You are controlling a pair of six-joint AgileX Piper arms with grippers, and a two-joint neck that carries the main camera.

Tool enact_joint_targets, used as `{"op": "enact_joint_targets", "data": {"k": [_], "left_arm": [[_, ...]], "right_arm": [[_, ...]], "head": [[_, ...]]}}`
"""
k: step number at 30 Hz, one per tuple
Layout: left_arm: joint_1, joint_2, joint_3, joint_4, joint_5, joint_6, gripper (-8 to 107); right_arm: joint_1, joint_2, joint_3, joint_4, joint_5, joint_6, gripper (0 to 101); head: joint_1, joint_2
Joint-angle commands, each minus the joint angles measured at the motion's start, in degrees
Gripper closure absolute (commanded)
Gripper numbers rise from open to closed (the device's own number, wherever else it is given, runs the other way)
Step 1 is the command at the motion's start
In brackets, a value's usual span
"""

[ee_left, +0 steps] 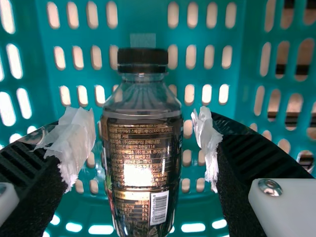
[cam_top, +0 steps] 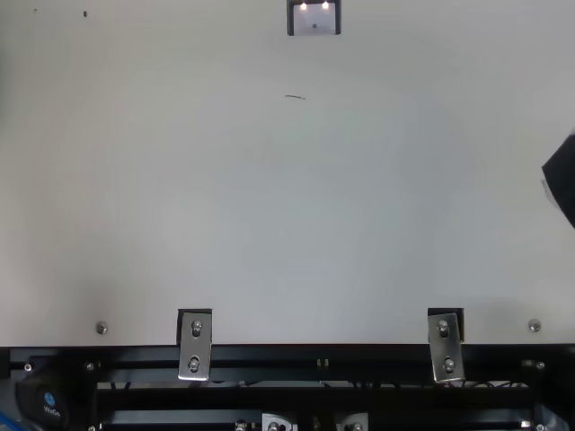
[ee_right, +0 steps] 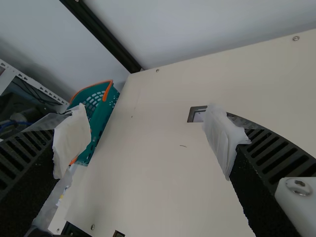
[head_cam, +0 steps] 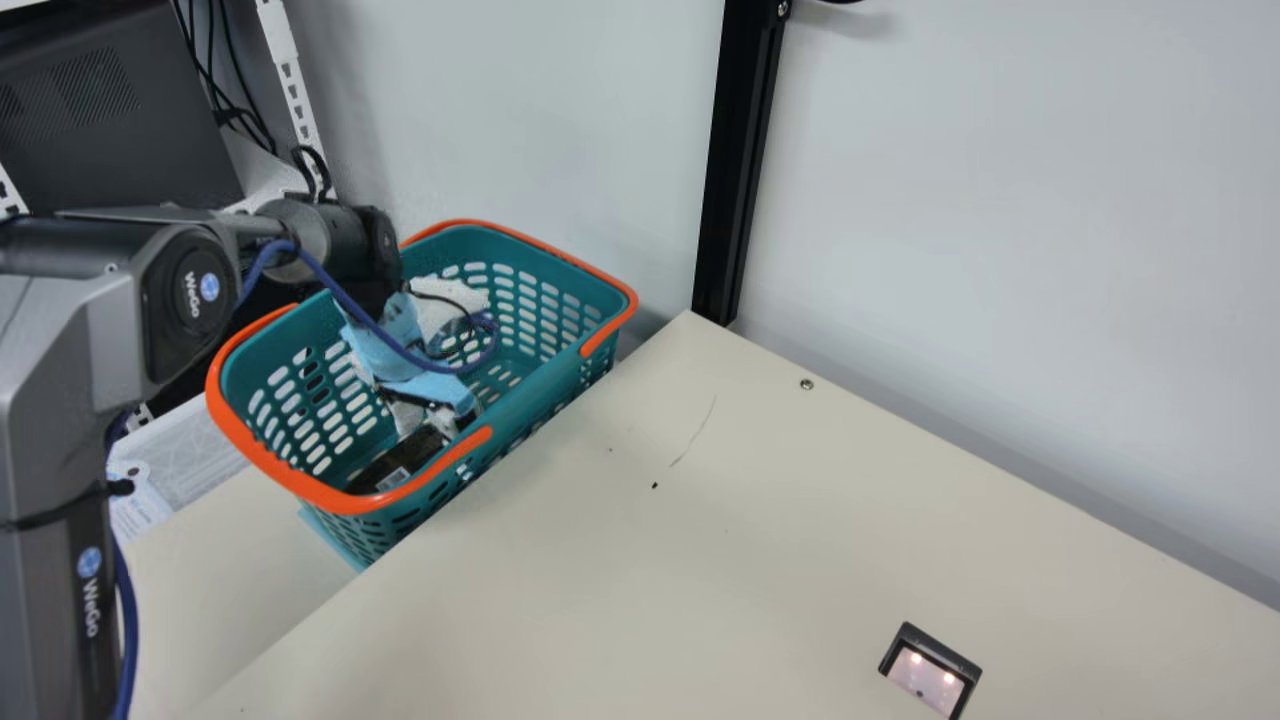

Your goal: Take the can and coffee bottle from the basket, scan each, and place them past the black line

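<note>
The main view is showing the left end effector [head_cam: 435, 415] dipping into the teal basket [head_cam: 545, 385], while the left wrist view is giving the closer account: its two fingers are standing apart on either side of the coffee bottle [ee_left: 140, 173], leaving slim gaps and gripping nothing. The bottle is resting inside the basket, its long axis running lengthwise between the fingers and its black cap [ee_left: 143, 60] pointing away from the end effector's body. I cannot tell how steeply it is leaning.

Clear, smooth plastic is rounding into the bottle's shoulder; below, a glossy dark label is wearing gold lettering and a white barcode panel. The basket is showing moulded plastic walls pierced by oblong slots, with orange handles [head_cam: 262, 455] following its rim. Crumpled white wrapping [ee_left: 79, 143] is covering the ribbed black fingertips — light blue tape [head_cam: 385, 355] is showing higher up in the main view.

The top view is catching part of the right end effector [cam_top: 562, 178] at its edge, over the cream tabletop [cam_top: 269, 215]. In the right wrist view its fingers are standing wide apart, holding nothing. The scanner [head_cam: 930, 682] (a black-framed, glassy rectangle with two glowing spots) is sitting on the tabletop.
</note>
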Motion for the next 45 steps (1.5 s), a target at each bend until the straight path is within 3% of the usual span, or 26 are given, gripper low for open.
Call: {"op": "enact_joint_targets", "data": {"k": [1, 16, 17, 24, 29, 37, 45], "left_arm": [[-0.08, 0.45, 0.07, 0.36, -0.16, -0.26, 9], [0.54, 5.36, -2.24, -1.62, -0.91, -0.07, 9], [0.57, 5.55, -2.32, -1.76, -1.04, 0.06, 89], [0.97, 3.99, -2.60, -4.54, -3.08, 1.95, 89], [1.79, -1.93, -2.38, -11.46, -6.03, 6.18, 89], [3.03, -14.63, -1.42, -32.45, -10.54, 15.45, 89], [3.10, -25.61, 0.76, -56.83, -9.33, 21.41, 89]], "right_arm": [[0.00, 0.00, 0.00, 0.00, 0.00, 0.00, 0], [0.00, 0.00, 0.00, 0.00, 0.00, 0.00, 0], [0.00, 0.00, 0.00, 0.00, 0.00, 0.00, 0], [0.00, 0.00, 0.00, 0.00, 0.00, 0.00, 0], [0.00, 0.00, 0.00, 0.00, 0.00, 0.00, 0], [0.00, 0.00, 0.00, 0.00, 0.00, 0.00, 0], [0.00, 0.00, 0.00, 0.00, 0.00, 0.00, 0]], "head": [[-1.04, 0.90], [-1.04, 0.90], [-1.04, 0.90], [-1.04, 0.90], [-1.04, 0.90], [-1.04, 0.90], [-1.04, 0.90]]}}
